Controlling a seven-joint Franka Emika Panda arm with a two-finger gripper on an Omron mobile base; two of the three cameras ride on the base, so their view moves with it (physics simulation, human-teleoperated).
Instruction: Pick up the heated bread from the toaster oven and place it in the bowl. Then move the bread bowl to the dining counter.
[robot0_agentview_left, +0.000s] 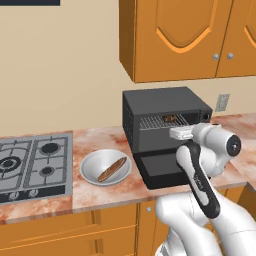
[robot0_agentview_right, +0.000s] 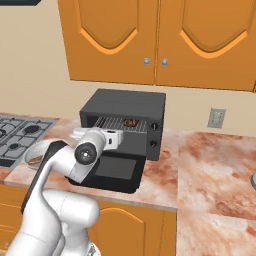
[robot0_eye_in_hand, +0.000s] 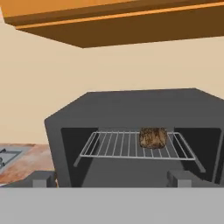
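While the toaster oven (robot0_agentview_left: 162, 120) stands on the marbled counter (robot0_agentview_left: 100, 192) with its drop-down door (robot0_agentview_left: 160, 169) lying open, the heated bread (robot0_eye_in_hand: 153, 138) sits on the wire rack (robot0_eye_in_hand: 131, 146), toward the rack's right side in the hand view. Gripper (robot0_eye_in_hand: 113, 178) held level in front of the oven mouth, just above the lowered door; jaws apart, nothing between them, both fingertips (robot0_eye_in_hand: 41, 179) short of the rack. Bread untouched. Bowl (robot0_agentview_left: 105, 166) on the counter between the oven and the gas hob (robot0_agentview_left: 32, 165), apart from both; a long tan bread stick (robot0_agentview_left: 112, 169) lies slanted inside it. Orange wall cabinets (robot0_agentview_right: 150, 40) hang above the oven. A wall socket (robot0_agentview_right: 216, 118) shows on the wall to the oven's right
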